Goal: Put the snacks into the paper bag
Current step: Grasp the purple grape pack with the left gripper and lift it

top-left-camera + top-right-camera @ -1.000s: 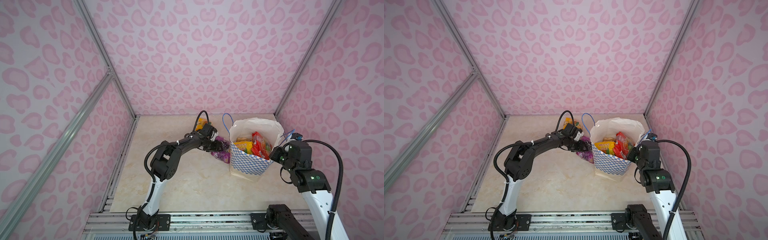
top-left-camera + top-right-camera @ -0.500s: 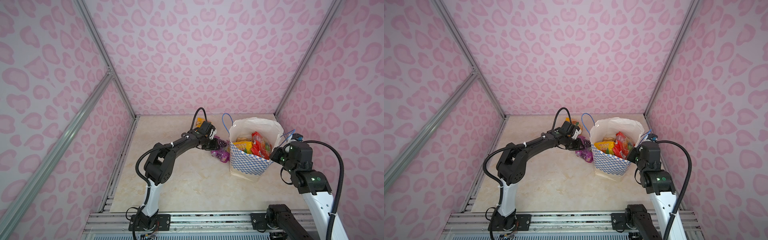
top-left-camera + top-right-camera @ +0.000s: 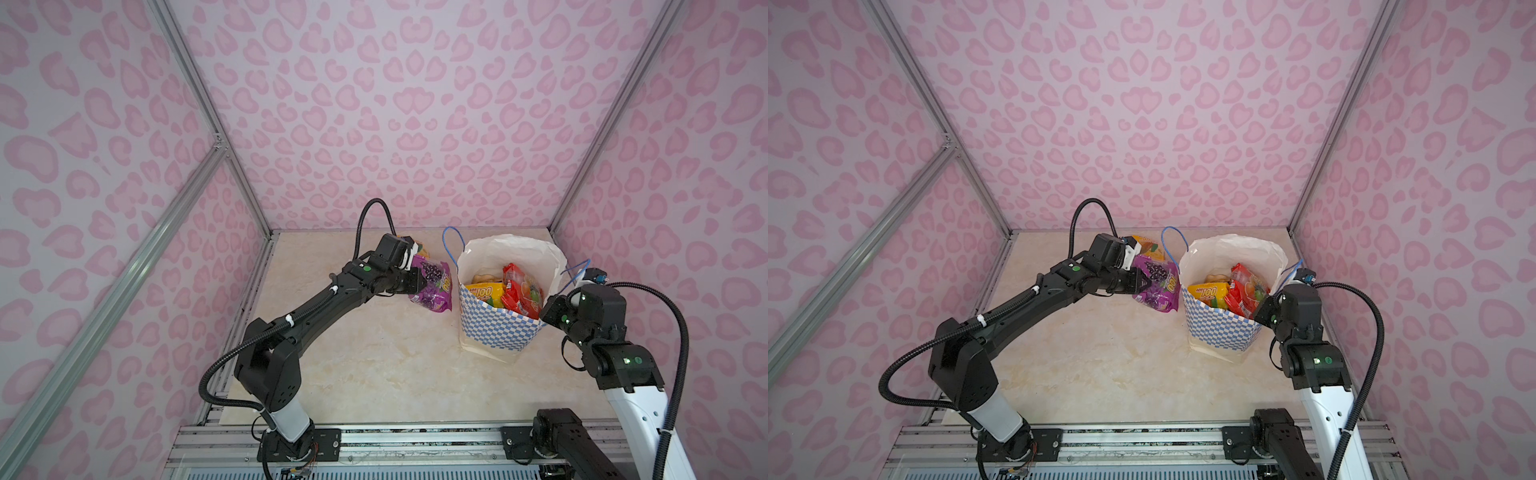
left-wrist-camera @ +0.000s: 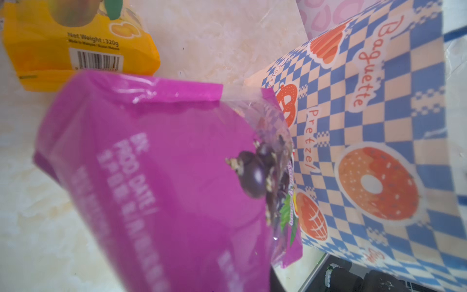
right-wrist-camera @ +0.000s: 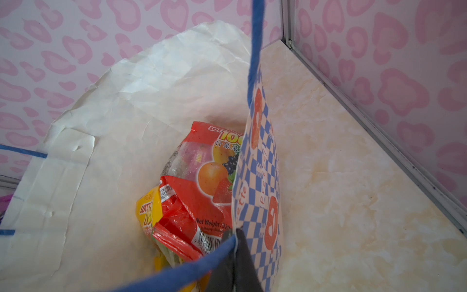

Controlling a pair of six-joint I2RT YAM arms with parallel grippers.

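Left wrist view: purple pouch [image 4: 164, 177] gripped beside bag [image 4: 379, 126]

Left gripper [image 3: 417, 283] clamps the pouch just beside the bag; best lift it clear over the rim before letting go; right gripper [image 3: 544, 311] pinches the rim, mouth open; inside: red pouch [image 3: 519, 291], yellow pouch [image 3: 482, 291]; orange pouch [image 4: 75, 50] lies outside.

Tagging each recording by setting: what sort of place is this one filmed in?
Most likely a purpose-built robot test booth, not a home or shop: pink-patterned wall panels in metal framing, a marble-look tabletop, and a left arm and right arm bolted to a front rail.
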